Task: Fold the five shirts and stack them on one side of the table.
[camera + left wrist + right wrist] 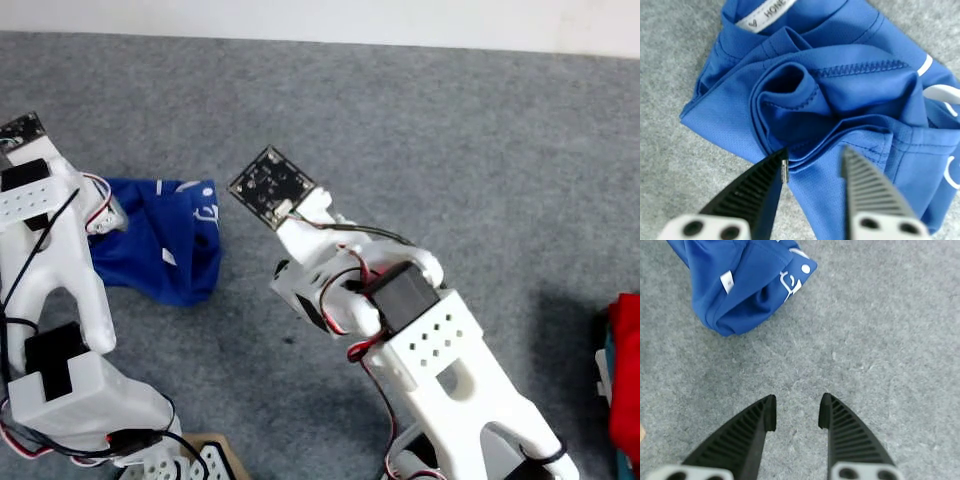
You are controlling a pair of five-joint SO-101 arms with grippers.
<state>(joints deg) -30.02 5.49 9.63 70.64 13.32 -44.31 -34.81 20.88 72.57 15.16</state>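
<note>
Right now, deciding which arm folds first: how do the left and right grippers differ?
The left gripper hangs over the crumpled blue mesh shirt; the right gripper hangs over the bare grey felt table, apart from that shirt. Blue fabric lies between the left gripper's black ribbed fingers; bare felt lies between the right gripper's. Both are open and hold nothing.

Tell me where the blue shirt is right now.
The blue shirt lies bunched on the grey table, at the left of the high view, with the open left gripper close over its folds.
</note>
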